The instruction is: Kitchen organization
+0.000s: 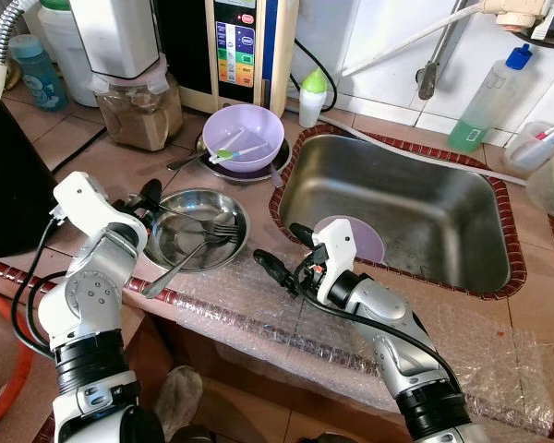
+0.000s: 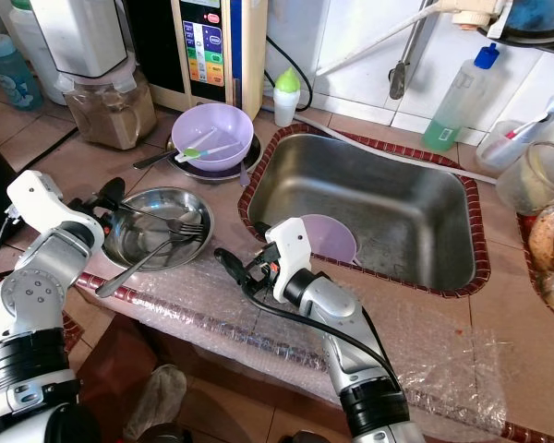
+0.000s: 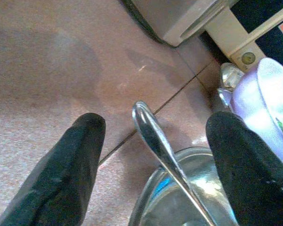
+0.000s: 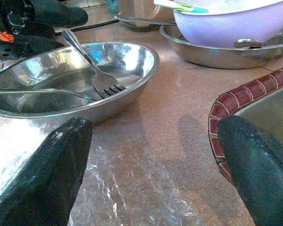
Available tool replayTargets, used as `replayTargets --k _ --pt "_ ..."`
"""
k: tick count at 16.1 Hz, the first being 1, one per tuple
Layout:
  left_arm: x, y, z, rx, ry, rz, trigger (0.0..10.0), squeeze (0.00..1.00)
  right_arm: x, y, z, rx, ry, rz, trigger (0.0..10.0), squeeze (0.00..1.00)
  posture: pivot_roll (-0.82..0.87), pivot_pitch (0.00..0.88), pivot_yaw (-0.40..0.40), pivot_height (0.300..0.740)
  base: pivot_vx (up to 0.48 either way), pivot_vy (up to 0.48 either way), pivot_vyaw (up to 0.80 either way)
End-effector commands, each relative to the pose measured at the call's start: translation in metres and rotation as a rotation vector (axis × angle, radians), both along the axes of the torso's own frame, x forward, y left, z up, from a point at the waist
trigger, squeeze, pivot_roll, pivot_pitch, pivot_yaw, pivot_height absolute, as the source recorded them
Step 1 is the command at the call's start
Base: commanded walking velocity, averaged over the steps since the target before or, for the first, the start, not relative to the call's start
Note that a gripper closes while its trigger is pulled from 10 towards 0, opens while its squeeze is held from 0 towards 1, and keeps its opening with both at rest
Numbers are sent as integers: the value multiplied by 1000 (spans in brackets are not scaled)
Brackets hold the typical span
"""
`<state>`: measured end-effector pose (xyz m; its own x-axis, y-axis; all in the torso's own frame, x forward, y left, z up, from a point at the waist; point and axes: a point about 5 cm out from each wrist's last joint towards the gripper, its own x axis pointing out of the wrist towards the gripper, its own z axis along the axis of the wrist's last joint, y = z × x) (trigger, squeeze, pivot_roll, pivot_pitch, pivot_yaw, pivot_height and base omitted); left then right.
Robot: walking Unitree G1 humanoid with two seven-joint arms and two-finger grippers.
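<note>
A steel plate (image 1: 196, 231) sits on the desk (image 1: 92, 157) left of the sink (image 1: 397, 208), holding a fork (image 1: 217, 224) and a long spoon (image 1: 180, 261) whose handle juts over the near rim. The left end effector (image 1: 146, 200) is at the plate's far-left edge, fingers apart around a utensil handle (image 3: 153, 136), its far end cut off. The right end effector (image 1: 286, 249) hovers open over bubble wrap (image 1: 258, 309) between plate and sink, partly hiding a lilac bowl (image 1: 365, 238) in the sink. Behind, another lilac bowl (image 1: 245, 134) rests in a second steel plate (image 4: 217, 52), mostly hidden

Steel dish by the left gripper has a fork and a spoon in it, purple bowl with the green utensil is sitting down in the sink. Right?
Not quite. The purple bowl with the green utensil sits on the counter behind the steel dish, not in the sink; the left eye view shows it. The rest holds.
</note>
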<state>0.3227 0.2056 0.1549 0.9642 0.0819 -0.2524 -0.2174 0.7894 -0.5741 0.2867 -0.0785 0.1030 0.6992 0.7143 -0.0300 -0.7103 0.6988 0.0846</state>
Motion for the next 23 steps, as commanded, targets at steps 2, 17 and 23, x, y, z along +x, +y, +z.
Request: replayTargets --k 2,17,23 --pt "4 -5 6 -33 -23 -28 0 0 -1 1 1 -10 -7 20 10000 0 73 26 -33 740 0 0 0" --pt "5 0 5 -72 -6 -14 0 0 -2 1 -3 -37 -2 44 10000 0 77 23 -35 740 0 0 0" --pt "5 5 15 -82 -80 32 0 0 -2 2 -5 -40 1 46 10000 0 82 23 -37 740 0 0 0"
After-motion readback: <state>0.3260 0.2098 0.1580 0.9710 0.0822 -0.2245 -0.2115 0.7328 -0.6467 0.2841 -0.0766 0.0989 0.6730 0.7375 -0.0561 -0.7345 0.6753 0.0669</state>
